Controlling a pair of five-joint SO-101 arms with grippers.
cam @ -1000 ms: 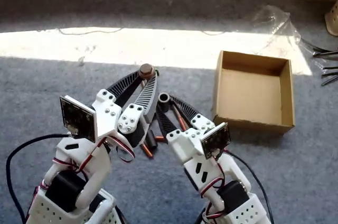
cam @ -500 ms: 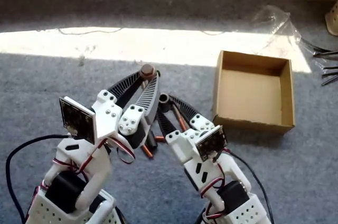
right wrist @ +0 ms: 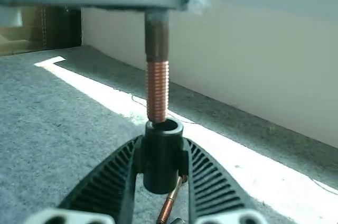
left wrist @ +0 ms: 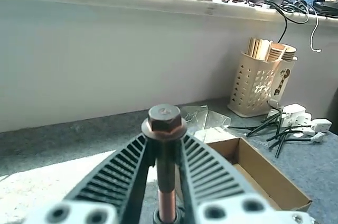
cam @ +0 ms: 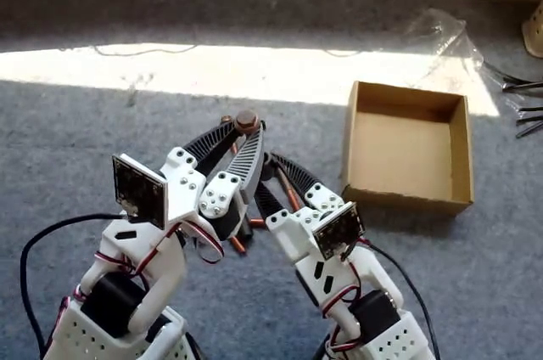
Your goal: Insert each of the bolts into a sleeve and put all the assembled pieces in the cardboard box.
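Bolt (right wrist: 157,89) hangs upright in our left hand (left wrist: 165,142), clamped under its head. Its threaded tip sits at the mouth of the sleeve (right wrist: 163,171), which is pinched in our right hand (right wrist: 163,145). We judge the axes nearly aligned.

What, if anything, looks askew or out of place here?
Nothing stands out. The bolt has its threaded tip right at the mouth of the sleeve, roughly lined up. The cardboard box stands upright and empty.

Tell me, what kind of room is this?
Probably a workroom or robot lab, though I can't be sure. There are tangled cables along the wall, a basket of sticks, and a cardboard box on the grey table.
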